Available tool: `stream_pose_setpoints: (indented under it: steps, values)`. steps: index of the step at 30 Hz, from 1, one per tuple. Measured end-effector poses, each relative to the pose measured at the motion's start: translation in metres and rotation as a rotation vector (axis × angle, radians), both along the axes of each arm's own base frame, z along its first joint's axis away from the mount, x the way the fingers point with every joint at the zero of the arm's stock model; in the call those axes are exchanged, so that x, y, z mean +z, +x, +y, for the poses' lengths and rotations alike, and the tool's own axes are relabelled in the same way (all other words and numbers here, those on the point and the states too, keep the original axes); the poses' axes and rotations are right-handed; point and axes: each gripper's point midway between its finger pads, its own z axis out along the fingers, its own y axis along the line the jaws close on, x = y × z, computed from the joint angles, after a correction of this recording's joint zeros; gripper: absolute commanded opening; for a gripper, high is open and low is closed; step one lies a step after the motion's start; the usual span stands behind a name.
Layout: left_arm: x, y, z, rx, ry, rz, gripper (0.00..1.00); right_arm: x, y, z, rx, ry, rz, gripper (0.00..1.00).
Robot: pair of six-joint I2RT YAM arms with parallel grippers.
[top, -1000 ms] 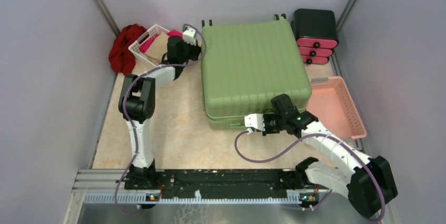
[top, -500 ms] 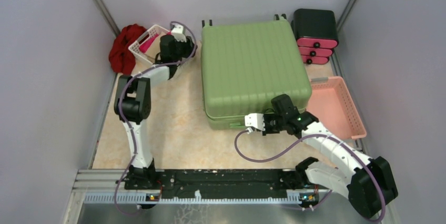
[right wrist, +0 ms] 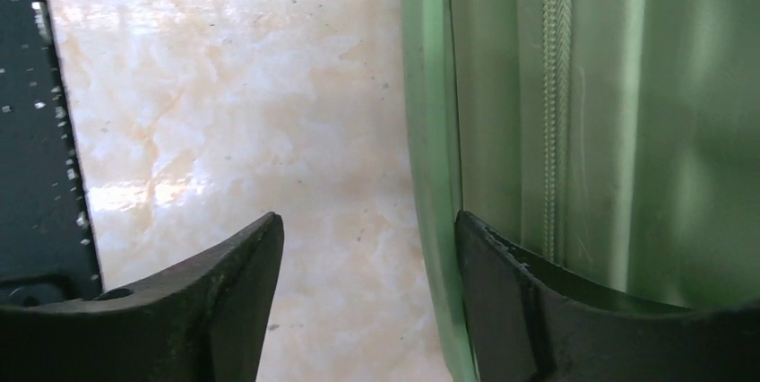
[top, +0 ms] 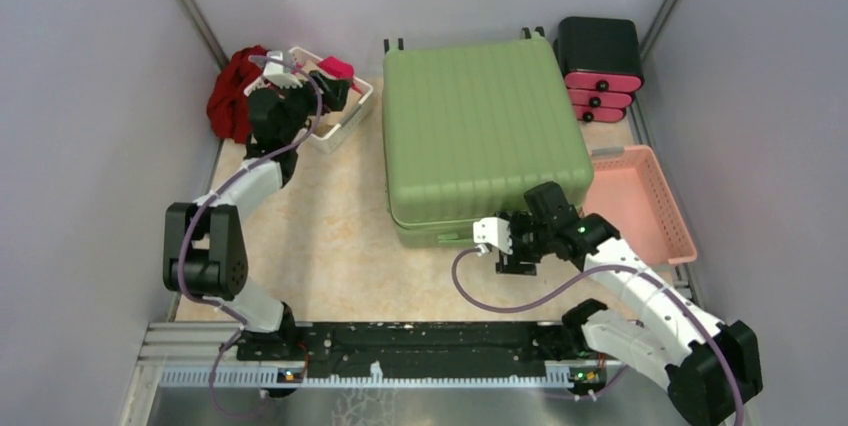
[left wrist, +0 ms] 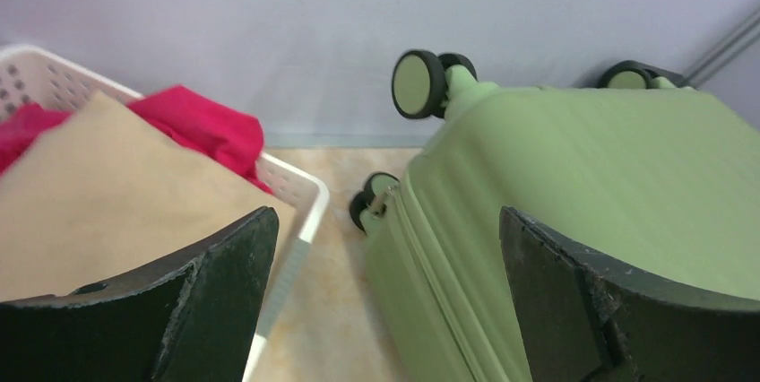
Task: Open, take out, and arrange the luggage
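The luggage (top: 480, 136), a light-green ribbed hard-shell suitcase, lies flat and closed in the middle of the floor, its black wheels (left wrist: 417, 84) toward the back wall. My left gripper (top: 332, 89) hovers open over the white basket's right end, left of the luggage's far-left corner. In the left wrist view the left gripper (left wrist: 387, 221) holds nothing, and the luggage (left wrist: 582, 185) fills the right side. My right gripper (top: 515, 258) is open at the luggage's near edge. In the right wrist view the right gripper (right wrist: 367, 221) has the luggage's green handle between its open fingers, beside the luggage's zippered side (right wrist: 582, 86).
A white basket (top: 345, 118) with red cloth and a tan sheet stands at the back left, its rim (left wrist: 296, 176) under my left fingers. A dark red cloth heap (top: 232, 91) lies beside it. A black-and-pink drawer box (top: 598, 66) and a pink basket (top: 640, 201) stand right of the luggage.
My left gripper has swung left, away from the luggage's far-left corner to over the white basket, and opened. My right gripper has opened at the luggage's near edge and shifted slightly nearer.
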Motion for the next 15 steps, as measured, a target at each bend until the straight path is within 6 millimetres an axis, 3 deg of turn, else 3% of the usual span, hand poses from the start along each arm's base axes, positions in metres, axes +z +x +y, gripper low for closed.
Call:
stream_pose_setpoints:
  steps: [8, 15]
  values:
    - [0.001, -0.028, 0.000, -0.079, -0.184, 0.075, 0.99, 0.049, -0.018, -0.006, 0.065, -0.007, -0.001, 0.72]
    - [0.022, -0.026, -0.019, -0.217, -0.306, 0.103, 0.96, 0.094, -0.043, -0.004, 0.146, 0.050, 0.015, 0.72]
